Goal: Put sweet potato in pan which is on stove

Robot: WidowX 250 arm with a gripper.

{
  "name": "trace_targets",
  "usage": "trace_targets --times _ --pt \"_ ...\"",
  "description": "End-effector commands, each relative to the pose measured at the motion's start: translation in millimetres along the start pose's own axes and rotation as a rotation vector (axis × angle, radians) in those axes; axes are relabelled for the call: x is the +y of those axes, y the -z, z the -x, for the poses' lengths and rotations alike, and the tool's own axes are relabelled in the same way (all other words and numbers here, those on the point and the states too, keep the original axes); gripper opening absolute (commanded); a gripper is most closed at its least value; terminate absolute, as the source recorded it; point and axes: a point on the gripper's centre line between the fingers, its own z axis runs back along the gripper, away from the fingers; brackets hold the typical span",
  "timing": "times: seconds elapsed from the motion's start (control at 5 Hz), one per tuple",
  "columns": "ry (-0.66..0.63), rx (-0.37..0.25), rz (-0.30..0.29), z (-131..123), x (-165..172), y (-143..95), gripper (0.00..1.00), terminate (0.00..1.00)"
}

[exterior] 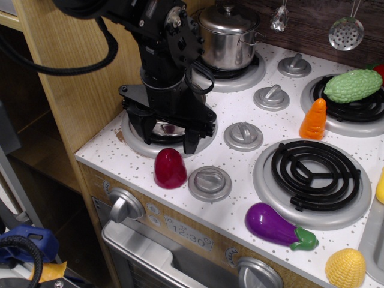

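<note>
The sweet potato point(170, 168), a glossy dark red lump, stands on the white speckled stove point(240, 165) just in front of the front-left burner. The pan point(162, 129) sits on that burner; only a shiny steel patch shows between the gripper's fingers. My black gripper point(167, 135) hangs right over the pan, pointing down, jaws spread wide and holding nothing. Its fingertips point(192, 143) reach down to about the burner's rim, just behind the sweet potato.
A lidded steel pot point(228, 36) stands on the back-left burner. An orange carrot point(314, 119) and a green bumpy vegetable point(353, 85) lie at the right. A purple eggplant point(277, 225) and a yellow corn point(345, 267) lie at the front right. Grey knobs point(209, 183) dot the top.
</note>
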Motion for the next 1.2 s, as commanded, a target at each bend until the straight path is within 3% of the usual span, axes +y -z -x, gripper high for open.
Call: trace_targets --times 0.0,0.6,1.0 --pt "0.000 0.000 0.000 0 0 0 1.00 0.00" --pt "-0.079 -0.012 0.089 7 0 34 1.00 0.00" --pt "-0.094 -0.046 0.104 12 1 56 1.00 0.00"
